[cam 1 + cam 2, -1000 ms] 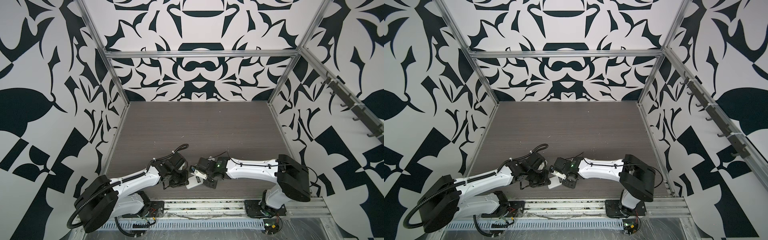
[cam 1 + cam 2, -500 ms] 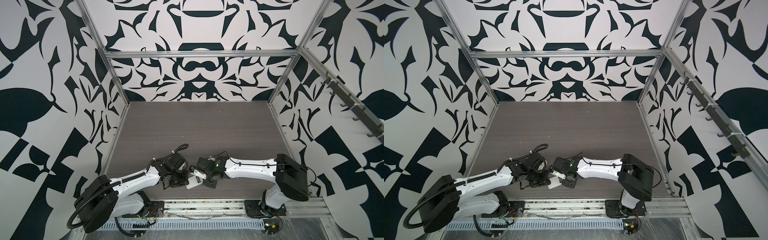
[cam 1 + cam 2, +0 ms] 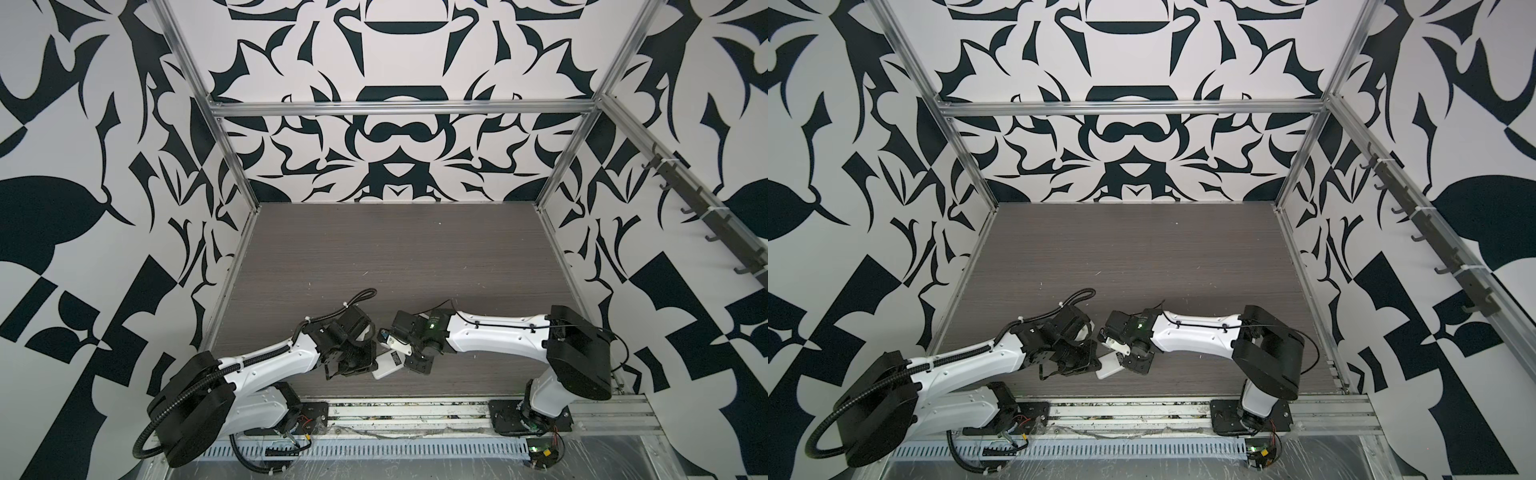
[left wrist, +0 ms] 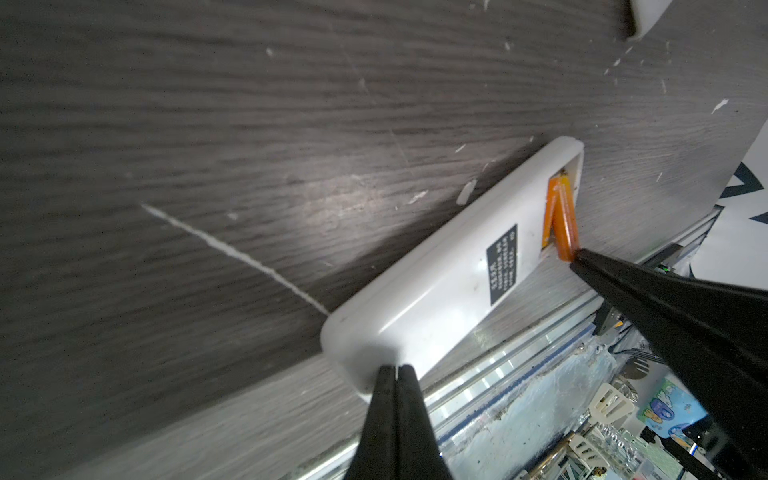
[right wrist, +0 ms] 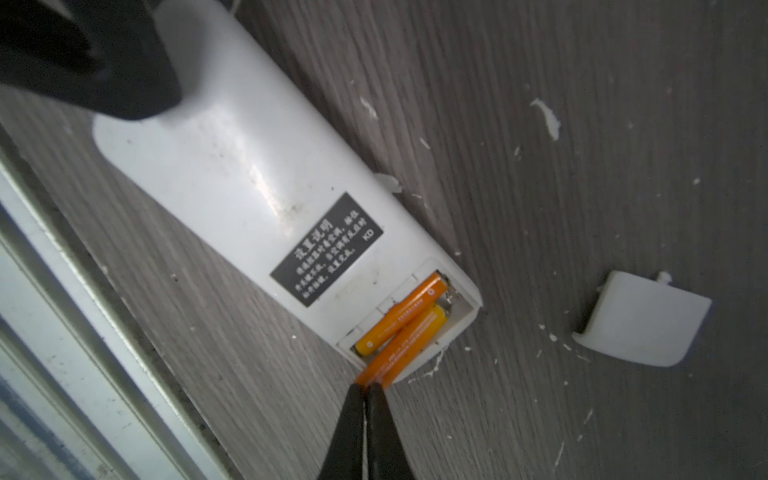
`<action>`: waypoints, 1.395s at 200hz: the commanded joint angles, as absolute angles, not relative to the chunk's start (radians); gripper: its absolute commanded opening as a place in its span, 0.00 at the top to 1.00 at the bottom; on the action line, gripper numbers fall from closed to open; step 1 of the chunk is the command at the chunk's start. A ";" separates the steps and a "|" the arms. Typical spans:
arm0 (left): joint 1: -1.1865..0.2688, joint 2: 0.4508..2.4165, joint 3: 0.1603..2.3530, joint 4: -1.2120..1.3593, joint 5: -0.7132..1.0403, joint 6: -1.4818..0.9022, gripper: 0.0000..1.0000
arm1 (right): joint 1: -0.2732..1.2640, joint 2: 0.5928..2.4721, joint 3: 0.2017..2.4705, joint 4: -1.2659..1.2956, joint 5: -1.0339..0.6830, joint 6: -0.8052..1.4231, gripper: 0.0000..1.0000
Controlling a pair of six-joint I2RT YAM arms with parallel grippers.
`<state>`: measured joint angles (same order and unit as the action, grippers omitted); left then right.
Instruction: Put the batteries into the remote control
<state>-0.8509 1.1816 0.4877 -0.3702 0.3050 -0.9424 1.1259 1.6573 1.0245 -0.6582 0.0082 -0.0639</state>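
I see the remote control point(image 5: 266, 183) lying back-up on the tabletop point(image 3: 395, 257), close to its front edge, its dark label point(image 5: 328, 249) facing up and the battery bay at one end uncovered. One of the batteries point(image 5: 401, 313) lies flat in the bay. The second battery point(image 5: 405, 345) sits beside it with its far end in the bay and its near end sticking out over the remote's rim, tilted rather than seated. My right gripper point(image 5: 365, 388) is clenched, its tips touching that protruding end; I cannot tell whether it pinches the battery or only presses on it. My left gripper point(image 4: 397, 372) is also clenched, its tips touching the opposite end of the remote. A white cover piece point(image 5: 642, 318) lies on the tabletop beside the bay end, apart from the remote, among white flecks point(image 5: 546, 116). In both top views the two arms meet over the remote point(image 3: 388, 363) point(image 3: 1109, 365).
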 commanded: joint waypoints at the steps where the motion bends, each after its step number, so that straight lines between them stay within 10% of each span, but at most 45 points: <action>1: -0.844 1.187 0.464 -0.399 0.269 -0.935 1.00 | 1.097 1.719 1.020 -0.622 0.095 -0.063 0.92; 140: -0.844 1.165 0.459 -0.401 0.271 -0.942 1.00 | 1.097 1.550 1.029 -0.604 0.066 0.081 0.63; 279: -0.844 1.149 0.453 -0.403 0.268 -0.937 1.00 | 1.097 1.630 1.022 -0.603 0.046 0.205 0.73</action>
<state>-0.8482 1.1595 0.4709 -0.3767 0.2844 -0.9428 1.0988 1.6367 1.0290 -0.6010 0.0368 0.1692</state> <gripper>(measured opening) 0.044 0.276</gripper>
